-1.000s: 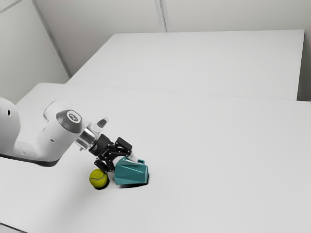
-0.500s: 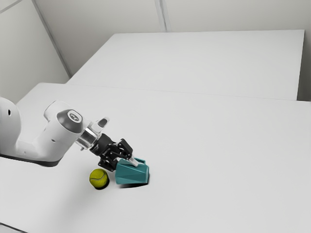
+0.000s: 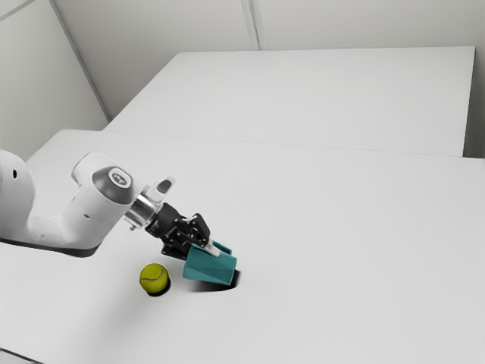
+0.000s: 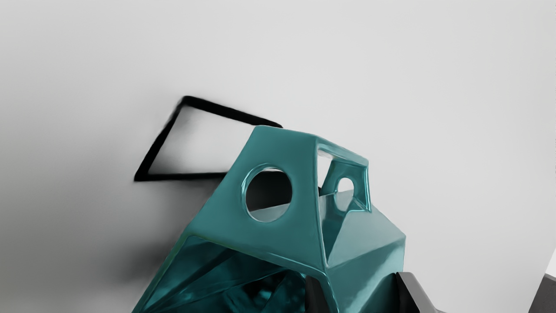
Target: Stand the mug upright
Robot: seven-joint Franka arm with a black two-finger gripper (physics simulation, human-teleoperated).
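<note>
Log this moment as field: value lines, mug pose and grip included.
mug: teal, tipped over, not upright
mug_opening: toward the end effector
handle: angular, round holes in its sides, on the mug's upper side
grip: closed on the mug wall, one finger inside the opening, one outside
ball: yellow-green, on the white table, exterior view's left of the mug, apart from it
mug_table_contact: cannot tell
task_done: no
</note>
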